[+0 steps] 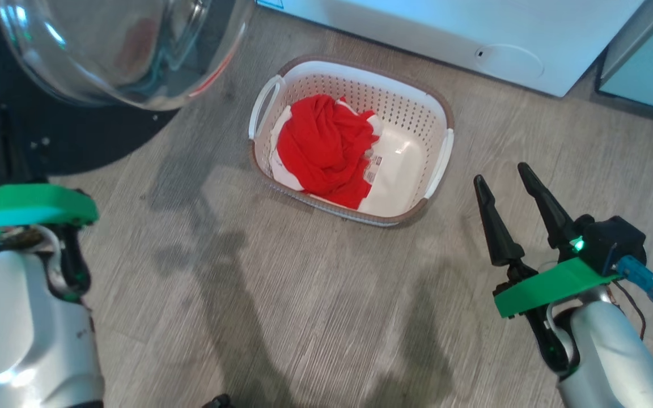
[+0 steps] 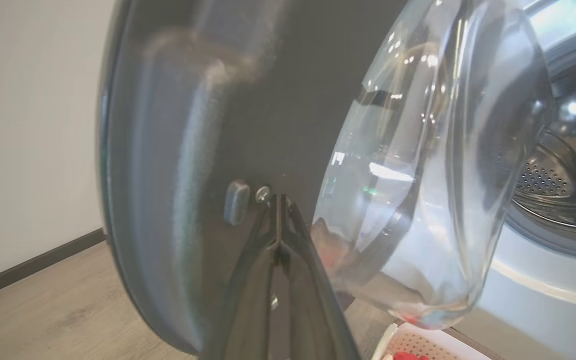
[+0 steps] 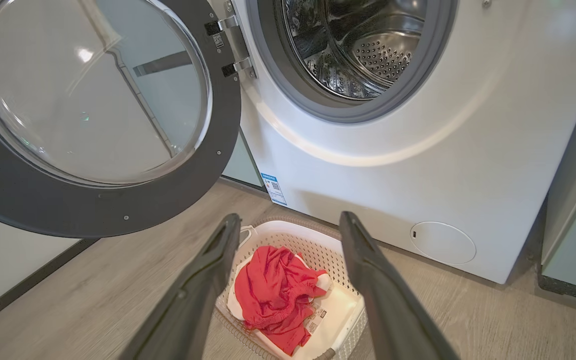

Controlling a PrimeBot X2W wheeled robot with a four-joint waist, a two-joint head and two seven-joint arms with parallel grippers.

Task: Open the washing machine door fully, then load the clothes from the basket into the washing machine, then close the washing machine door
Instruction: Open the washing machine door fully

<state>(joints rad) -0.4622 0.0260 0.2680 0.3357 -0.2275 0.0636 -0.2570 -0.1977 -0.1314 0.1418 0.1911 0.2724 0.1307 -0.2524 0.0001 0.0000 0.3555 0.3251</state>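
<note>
The left pincer [image 2: 279, 200], its 2 fingers pressed shut, appears to touch the black inner rim of the washing machine door [image 2: 168, 150], which looks swung nearly wide. A steady push here by the latch side, off the glass bowl [image 2: 418, 175], should finish the opening. The right pincer [image 1: 499, 173] stands spread and empty just beside the basket [image 1: 406, 90], and the red clothes [image 1: 321, 147] lie in the basket half farther from it

No lettering is legible; a blue label sticker [image 3: 273, 189] bearing a square code sits on the washing machine [image 3: 418, 150], beyond the right end effector [image 3: 289, 216]; a barcoded label [image 3: 319, 314] lies in the basket [image 3: 313, 240] between its fingers, print too small.
</note>
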